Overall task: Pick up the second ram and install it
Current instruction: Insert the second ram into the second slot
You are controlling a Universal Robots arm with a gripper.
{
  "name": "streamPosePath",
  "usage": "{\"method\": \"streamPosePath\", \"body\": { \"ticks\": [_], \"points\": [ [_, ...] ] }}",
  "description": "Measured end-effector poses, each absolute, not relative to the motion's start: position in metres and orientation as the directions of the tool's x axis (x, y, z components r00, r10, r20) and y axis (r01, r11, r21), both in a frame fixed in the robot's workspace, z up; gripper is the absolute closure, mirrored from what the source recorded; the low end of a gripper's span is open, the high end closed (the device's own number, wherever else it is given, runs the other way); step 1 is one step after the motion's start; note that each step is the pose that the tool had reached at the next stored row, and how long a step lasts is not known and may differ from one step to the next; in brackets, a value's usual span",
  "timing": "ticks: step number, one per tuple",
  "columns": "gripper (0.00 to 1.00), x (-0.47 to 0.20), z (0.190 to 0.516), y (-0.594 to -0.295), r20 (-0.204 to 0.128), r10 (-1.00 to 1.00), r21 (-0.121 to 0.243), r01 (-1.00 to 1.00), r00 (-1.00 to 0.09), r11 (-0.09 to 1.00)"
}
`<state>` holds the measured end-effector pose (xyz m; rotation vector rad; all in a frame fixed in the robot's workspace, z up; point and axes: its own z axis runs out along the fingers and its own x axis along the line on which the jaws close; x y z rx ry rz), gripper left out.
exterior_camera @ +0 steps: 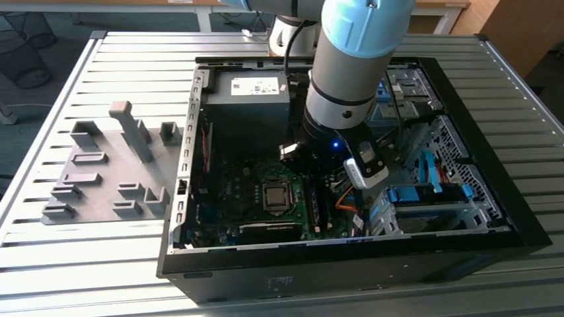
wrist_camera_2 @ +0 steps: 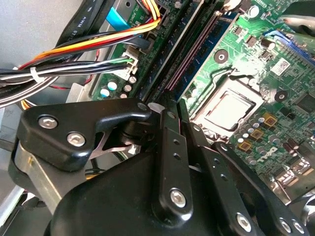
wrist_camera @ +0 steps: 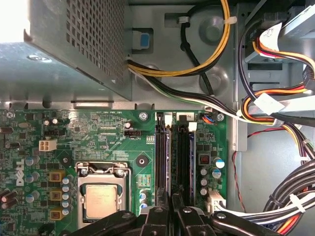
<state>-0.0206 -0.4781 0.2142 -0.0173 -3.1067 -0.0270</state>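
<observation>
The black two-fingered hand (wrist_camera: pixel 170 204) is closed edge-on around the second ram (wrist_camera_2: pixel 170 113), a thin blue-green circuit-board strip, holding it directly over the black memory slots (wrist_camera: pixel 183 152) for vertical seating. Four parallel slots appear beside one silver processor socket (wrist_camera: pixel 101 199) on the green motherboard (wrist_camera: pixel 98 132).

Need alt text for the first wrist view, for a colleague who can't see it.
The gripper sits low over the motherboard's memory slots, jaws close together above them. The bare processor lies beside the slots, with the metal power supply and bundled cables beyond.
</observation>
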Motion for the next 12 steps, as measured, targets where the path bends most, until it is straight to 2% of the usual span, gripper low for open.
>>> {"method": "streamPosePath", "body": {
  "ticks": [12],
  "points": [
    [0.86, -0.0205, 0.2168, -0.4781, 0.035, 0.024, 0.016, 0.025, -0.999, 1.000]
  ]
}}
